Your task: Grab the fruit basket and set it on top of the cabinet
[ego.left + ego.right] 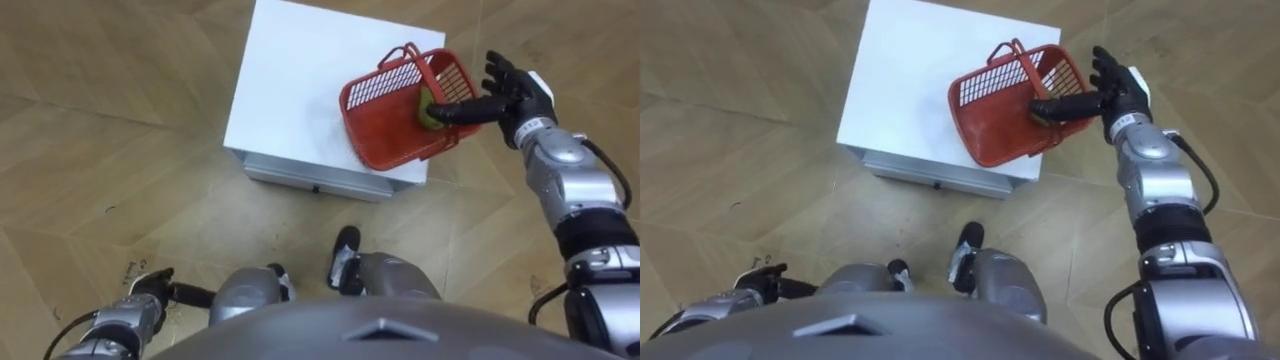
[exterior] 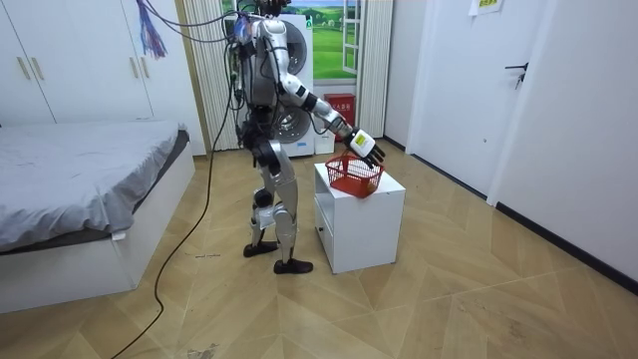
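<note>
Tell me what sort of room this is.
Probably a bedroom in a home: a bed with grey bedding, white wardrobe doors behind it, and a parquet floor around the small white cabinet.

Right hand point(image 1: 1118, 86) at red basket point(image 1: 982, 128)

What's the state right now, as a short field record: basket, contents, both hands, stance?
basket: red mesh basket on the white cabinet, at the corner nearest the right hand
contents: one yellow-green fruit, partly hidden by the hand
right hand: open, thumb reaching over the rim into the basket, fingers straight outside it
left hand: low at the robot's side, idle
stance: standing in front of the cabinet
lifted: not yet; basket appears to rest on the cabinet
</note>
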Robot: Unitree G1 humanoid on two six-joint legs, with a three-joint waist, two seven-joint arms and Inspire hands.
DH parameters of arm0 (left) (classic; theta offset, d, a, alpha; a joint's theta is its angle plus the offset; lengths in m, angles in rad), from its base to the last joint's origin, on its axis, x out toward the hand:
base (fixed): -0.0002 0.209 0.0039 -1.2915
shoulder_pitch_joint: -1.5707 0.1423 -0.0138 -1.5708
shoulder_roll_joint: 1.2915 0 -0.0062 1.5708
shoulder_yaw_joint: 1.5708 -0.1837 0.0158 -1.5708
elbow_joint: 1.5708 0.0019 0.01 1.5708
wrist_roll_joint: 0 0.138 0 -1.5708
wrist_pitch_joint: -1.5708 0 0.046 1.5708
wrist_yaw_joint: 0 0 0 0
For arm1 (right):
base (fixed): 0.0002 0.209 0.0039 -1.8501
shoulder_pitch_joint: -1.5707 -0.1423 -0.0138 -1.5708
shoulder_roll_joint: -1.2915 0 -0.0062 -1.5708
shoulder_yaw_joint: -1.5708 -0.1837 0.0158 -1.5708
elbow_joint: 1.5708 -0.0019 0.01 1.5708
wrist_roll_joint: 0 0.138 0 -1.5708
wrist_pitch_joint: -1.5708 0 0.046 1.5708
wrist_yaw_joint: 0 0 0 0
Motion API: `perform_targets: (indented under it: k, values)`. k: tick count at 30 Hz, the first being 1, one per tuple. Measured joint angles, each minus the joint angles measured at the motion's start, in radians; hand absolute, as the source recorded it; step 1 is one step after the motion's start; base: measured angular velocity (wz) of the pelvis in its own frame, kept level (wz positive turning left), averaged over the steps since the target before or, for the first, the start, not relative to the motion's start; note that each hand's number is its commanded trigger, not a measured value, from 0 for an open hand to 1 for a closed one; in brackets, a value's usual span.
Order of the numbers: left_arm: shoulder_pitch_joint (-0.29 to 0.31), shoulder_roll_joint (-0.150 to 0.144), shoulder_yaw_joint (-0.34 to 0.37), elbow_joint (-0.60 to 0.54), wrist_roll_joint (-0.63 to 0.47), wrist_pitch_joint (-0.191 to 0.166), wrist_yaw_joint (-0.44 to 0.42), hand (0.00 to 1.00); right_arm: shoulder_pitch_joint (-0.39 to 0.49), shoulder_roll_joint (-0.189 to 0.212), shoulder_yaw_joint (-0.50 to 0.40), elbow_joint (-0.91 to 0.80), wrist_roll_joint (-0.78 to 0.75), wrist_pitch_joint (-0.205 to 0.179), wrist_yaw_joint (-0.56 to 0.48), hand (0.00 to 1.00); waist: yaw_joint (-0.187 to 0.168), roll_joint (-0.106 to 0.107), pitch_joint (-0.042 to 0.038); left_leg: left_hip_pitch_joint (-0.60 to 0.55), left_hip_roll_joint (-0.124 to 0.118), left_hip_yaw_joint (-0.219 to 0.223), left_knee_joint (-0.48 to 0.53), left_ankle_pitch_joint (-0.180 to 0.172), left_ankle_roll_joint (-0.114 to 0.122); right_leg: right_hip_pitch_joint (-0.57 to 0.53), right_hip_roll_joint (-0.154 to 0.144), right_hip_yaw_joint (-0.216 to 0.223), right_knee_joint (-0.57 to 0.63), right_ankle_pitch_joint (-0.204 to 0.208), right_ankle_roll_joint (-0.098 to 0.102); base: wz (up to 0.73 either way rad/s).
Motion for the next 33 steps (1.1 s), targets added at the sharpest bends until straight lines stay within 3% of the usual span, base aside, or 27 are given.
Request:
perform_targets:
  k: [7,12,16,26,33]
  values:
    - [0.012,-0.003,0.046,-0.036,-0.022,-0.003,0.004,0.0,0.123,0.009,-0.07,-0.022,0.056,-0.012,-0.062,0.0,-0.009,0.0,-0.0029,0.046,0.0,0.005,-0.03,0.0,0.001,0.032,0.004,0.007,-0.003,-0.011,0.009,-0.03]
    - [0.018,-0.008,0.056,-0.063,-0.037,-0.006,0.025,0.0,0.211,0.016,-0.132,0.001,0.073,-0.025,-0.109,0.0,-0.054,0.022,-0.0088,0.098,0.002,0.006,-0.055,0.002,0.004,0.076,0.008,0.007,-0.013,-0.02,0.017,0.0]
    - [0.044,-0.009,0.087,-0.076,-0.039,-0.025,0.027,0.0,0.3,0.028,-0.166,0.077,0.088,-0.035,-0.113,0.0,-0.059,0.032,-0.0134,0.131,0.009,0.035,-0.076,0.001,0.003,0.089,0.022,0.031,-0.012,-0.026,0.015,-0.18]
    - [0.078,-0.008,0.116,-0.071,-0.048,-0.049,0.027,0.0,0.358,0.047,-0.226,0.361,0.134,-0.055,-0.091,0.0,-0.082,0.048,-0.0081,0.183,0.024,0.058,-0.095,-0.016,-0.011,0.104,0.047,0.065,0.021,-0.057,0.006,-0.12]
    - [0.11,0.003,0.146,-0.039,-0.029,-0.045,-0.009,0.0,0.419,0.056,-0.222,0.453,0.111,-0.056,-0.007,0.0,-0.08,0.043,-0.0043,0.183,0.034,0.053,-0.086,-0.02,-0.017,0.103,0.05,0.065,0.023,-0.066,-0.002,-0.01]
